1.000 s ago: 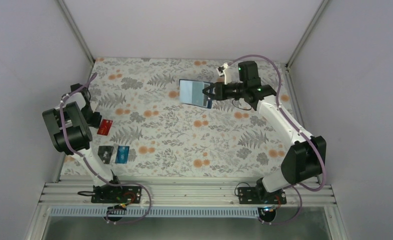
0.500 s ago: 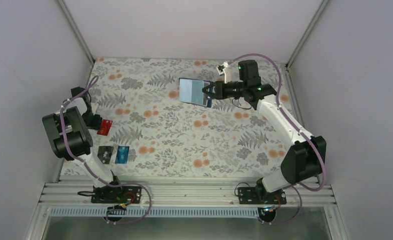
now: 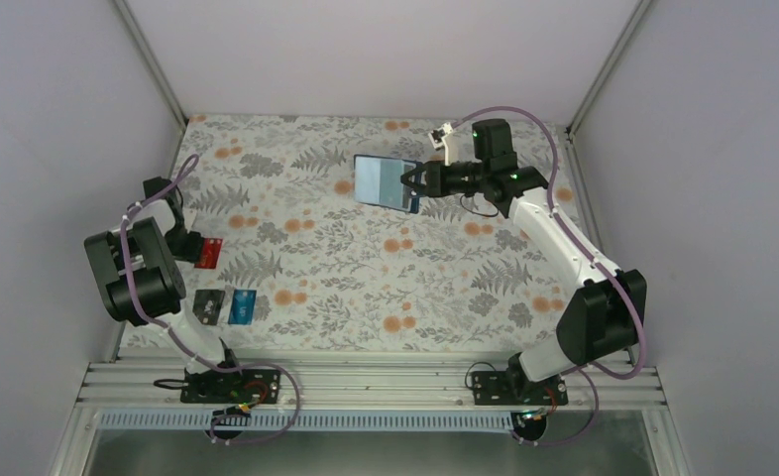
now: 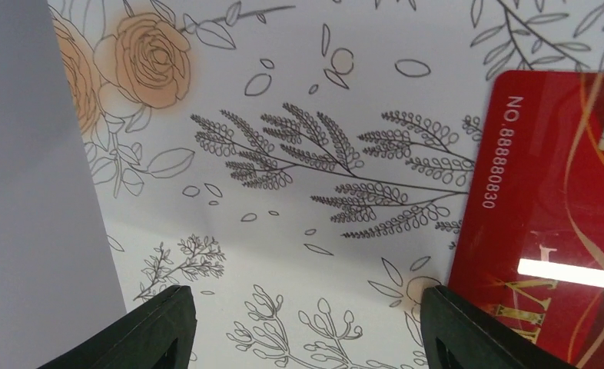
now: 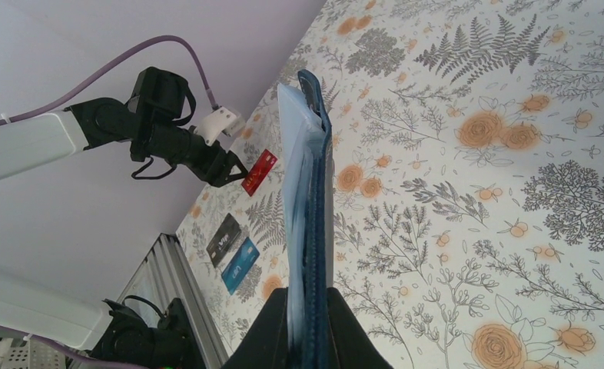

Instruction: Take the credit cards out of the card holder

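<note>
The navy card holder (image 3: 384,182), its pale blue inside facing up, is clamped by one edge in the right gripper (image 3: 412,185) over the far part of the floral counter (image 3: 366,268), right of middle. Three credit cards lie flat well apart from it, by the counter's left edge: a red card (image 3: 208,254), and nearer the front edge a black card (image 3: 207,304) just beside a blue-teal card (image 3: 243,306). The left gripper (image 3: 189,241) hovers low with fingers spread wide and nothing between them, the red card's corner just beside one fingertip (image 4: 468,338).
</note>
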